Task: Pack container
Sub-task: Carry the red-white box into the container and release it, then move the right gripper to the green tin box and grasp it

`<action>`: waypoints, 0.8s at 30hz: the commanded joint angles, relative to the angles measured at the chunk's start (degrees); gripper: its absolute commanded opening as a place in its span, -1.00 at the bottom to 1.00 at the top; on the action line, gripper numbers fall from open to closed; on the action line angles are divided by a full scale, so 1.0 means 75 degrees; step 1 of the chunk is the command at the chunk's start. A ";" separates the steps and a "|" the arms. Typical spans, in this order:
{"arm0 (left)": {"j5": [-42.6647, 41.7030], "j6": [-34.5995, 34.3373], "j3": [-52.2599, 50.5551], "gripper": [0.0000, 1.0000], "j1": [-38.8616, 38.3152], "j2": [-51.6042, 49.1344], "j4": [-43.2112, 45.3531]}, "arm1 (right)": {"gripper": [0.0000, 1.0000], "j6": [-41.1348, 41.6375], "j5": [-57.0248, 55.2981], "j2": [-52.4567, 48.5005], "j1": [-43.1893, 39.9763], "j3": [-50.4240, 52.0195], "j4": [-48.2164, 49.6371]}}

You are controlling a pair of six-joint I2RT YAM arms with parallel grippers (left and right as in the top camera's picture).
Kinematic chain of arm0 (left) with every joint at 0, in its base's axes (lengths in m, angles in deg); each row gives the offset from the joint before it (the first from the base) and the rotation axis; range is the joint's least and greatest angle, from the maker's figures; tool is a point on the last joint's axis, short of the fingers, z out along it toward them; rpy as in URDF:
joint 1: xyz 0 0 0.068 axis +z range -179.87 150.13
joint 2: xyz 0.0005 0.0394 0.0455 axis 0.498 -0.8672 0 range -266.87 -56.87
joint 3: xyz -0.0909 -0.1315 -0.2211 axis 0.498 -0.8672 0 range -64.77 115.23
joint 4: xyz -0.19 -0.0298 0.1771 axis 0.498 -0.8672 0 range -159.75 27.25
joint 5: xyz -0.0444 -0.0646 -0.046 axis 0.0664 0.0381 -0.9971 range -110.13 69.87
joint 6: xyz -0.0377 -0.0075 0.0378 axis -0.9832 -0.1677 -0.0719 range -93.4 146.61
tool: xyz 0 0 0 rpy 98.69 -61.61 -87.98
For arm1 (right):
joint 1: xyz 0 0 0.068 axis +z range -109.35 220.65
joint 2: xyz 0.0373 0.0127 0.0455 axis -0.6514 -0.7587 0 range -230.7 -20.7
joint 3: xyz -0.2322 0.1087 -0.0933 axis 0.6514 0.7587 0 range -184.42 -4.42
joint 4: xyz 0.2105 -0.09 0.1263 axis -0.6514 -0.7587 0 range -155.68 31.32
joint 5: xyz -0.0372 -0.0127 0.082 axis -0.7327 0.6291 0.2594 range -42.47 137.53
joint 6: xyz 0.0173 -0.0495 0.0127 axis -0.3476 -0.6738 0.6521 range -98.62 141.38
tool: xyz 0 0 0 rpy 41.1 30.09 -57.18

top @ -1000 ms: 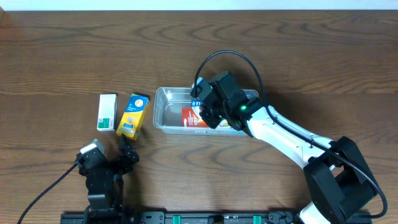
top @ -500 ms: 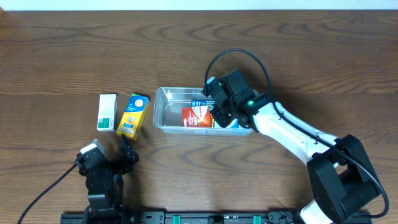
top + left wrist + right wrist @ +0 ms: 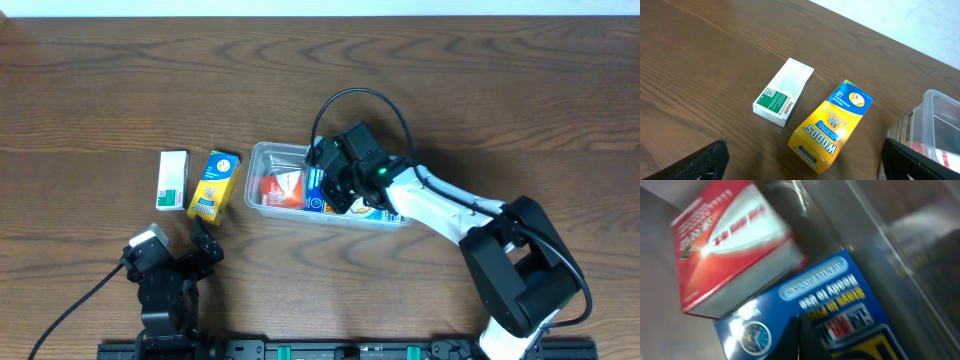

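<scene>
Right-arm fingers [image 3: 806, 337] sit over the blue box [image 3: 840, 300], grip unclear; it should settle flat in the container [image 3: 256, 160] beside the red box [image 3: 730, 245].

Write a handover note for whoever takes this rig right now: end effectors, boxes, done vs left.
Left end effector: open, empty, low over the table near its base.
Right end effector: down inside the container, at the blue box; whether it grips cannot be told.
In the container: red box and blue box, side by side.
On the table left of the container: white-and-green box, yellow WOODS box.
Done: two boxes in. Left: the two outside, probably a job for the left arm.
</scene>
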 commanded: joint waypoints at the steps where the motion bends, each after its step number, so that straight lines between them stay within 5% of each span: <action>1: 0.0035 0.0105 -0.0149 0.96 -0.0032 0.0047 0.0012 | -0.97 0.0041 0.0469 0.0050 0.0038 -0.0076 0.0163; 17: 0.0035 0.0108 -0.0149 0.96 -0.0032 0.0047 0.0012 | -0.81 0.0224 -0.0385 0.1999 -0.0434 -0.0076 -0.0702; 24: 0.0035 0.0105 -0.0149 0.96 -0.0032 0.0050 0.0012 | 0.08 0.1405 -0.1577 0.3681 -0.1600 -0.0076 -0.2148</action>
